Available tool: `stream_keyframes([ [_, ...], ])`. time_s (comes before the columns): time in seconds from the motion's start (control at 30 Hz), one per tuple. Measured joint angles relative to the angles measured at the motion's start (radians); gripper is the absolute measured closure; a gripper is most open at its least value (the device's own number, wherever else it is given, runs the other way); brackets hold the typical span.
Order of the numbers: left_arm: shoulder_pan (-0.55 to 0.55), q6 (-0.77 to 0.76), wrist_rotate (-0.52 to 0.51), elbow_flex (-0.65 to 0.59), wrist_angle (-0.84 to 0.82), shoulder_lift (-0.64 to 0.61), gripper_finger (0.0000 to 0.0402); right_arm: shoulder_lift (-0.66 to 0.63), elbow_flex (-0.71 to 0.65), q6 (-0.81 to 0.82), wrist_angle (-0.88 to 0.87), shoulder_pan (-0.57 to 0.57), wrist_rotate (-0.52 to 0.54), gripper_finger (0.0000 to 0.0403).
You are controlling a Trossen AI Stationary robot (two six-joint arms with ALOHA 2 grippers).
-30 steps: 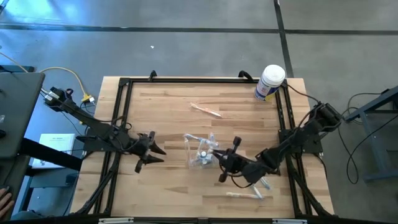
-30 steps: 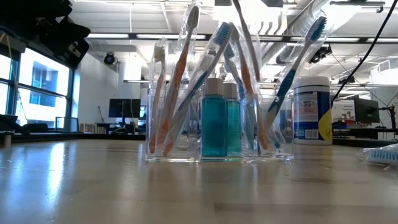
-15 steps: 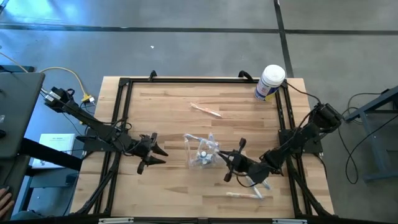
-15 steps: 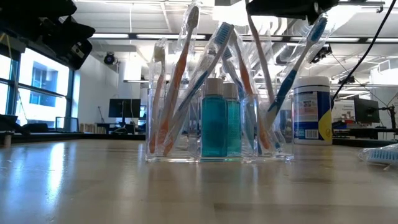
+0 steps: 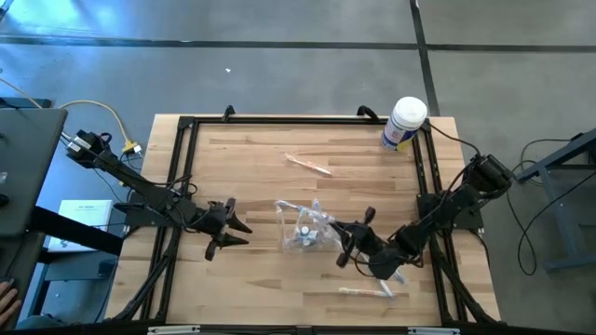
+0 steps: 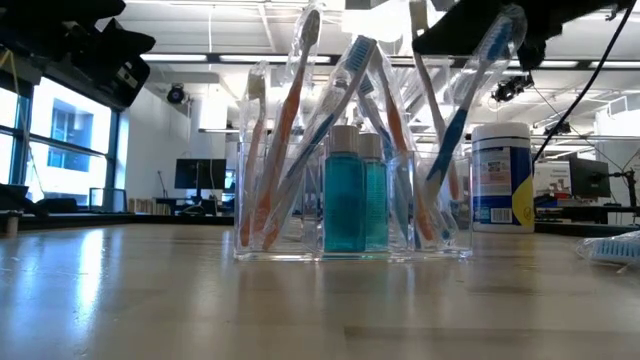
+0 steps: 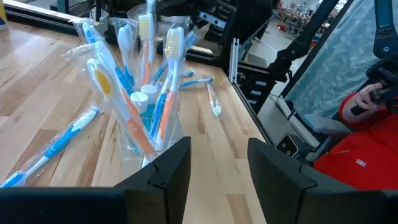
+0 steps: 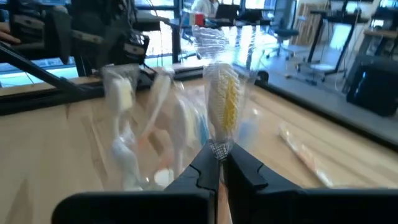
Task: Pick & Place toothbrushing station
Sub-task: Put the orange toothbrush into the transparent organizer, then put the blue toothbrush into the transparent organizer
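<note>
The toothbrushing station (image 5: 300, 233), a clear plastic holder (image 6: 350, 215), stands on its base mid-table with several wrapped toothbrushes and two teal bottles (image 6: 345, 195) in it. My right gripper (image 5: 337, 230) is at its right side, shut on a wrapped toothbrush (image 6: 470, 110) that leans out of the holder. My left gripper (image 5: 233, 231) hovers open to the holder's left and points at it (image 7: 155, 143), apart from it. My right gripper pinches the wrapped toothbrush between its two fingertips, on the wrapper just below the yellow-bristled head (image 8: 219, 148). The fingers come nearly level from the table's right. The brush leans up to the left, its lower end (image 6: 432, 190) down inside the holder.
A white tub with a blue label (image 5: 405, 121) stands at the far right corner. One wrapped toothbrush (image 5: 307, 165) lies beyond the holder, others (image 5: 372, 290) near the front right. A person in red (image 7: 367, 143) sits beyond the table's front edge.
My right gripper has come down at the holder's right side and rolled its wrist, staying shut. The brush it holds has moved down and right into the holder's right end.
</note>
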Motion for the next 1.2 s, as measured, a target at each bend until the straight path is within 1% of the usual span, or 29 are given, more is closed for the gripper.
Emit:
stream_keyframes([
  [0.1,0.000,0.000,0.000,0.000,-0.001,0.000,0.0247,0.000,0.000,0.092,-0.065,0.000,0.000,0.0399],
  [0.2,0.000,0.000,0.000,0.000,-0.001,0.000,0.0247,0.000,0.000,0.129,-0.089,0.000,-0.002,0.0398],
  [0.37,0.000,0.000,0.000,0.000,-0.001,0.000,0.0247,0.023,0.000,0.198,-0.126,0.000,-0.038,0.0397],
  [0.57,0.000,0.000,0.000,0.000,-0.001,0.000,0.0247,0.040,0.000,0.199,-0.125,-0.013,-0.046,0.0396],
  [0.7,0.000,0.001,0.000,0.000,-0.001,0.000,0.0247,0.040,0.000,0.130,-0.123,-0.036,-0.111,0.0389],
  [0.77,0.000,0.001,0.000,0.000,-0.001,0.000,0.0247,0.040,0.000,0.117,-0.124,-0.044,-0.141,0.0373],
  [0.83,0.000,0.001,0.000,0.000,-0.001,0.000,0.0247,0.040,0.000,0.115,-0.128,-0.048,-0.151,0.0348],
  [1.03,0.000,0.000,0.000,0.000,-0.001,0.000,0.0247,0.020,0.000,0.066,-0.127,-0.046,-0.145,0.0246],
  [1.13,0.000,0.000,0.000,0.000,-0.001,0.000,0.0247,-0.013,0.000,0.025,-0.124,-0.038,-0.139,0.0197],
  [1.2,0.000,0.000,-0.006,0.000,-0.001,0.000,0.0247,-0.037,0.000,-0.024,-0.123,-0.029,-0.139,0.0171],
])
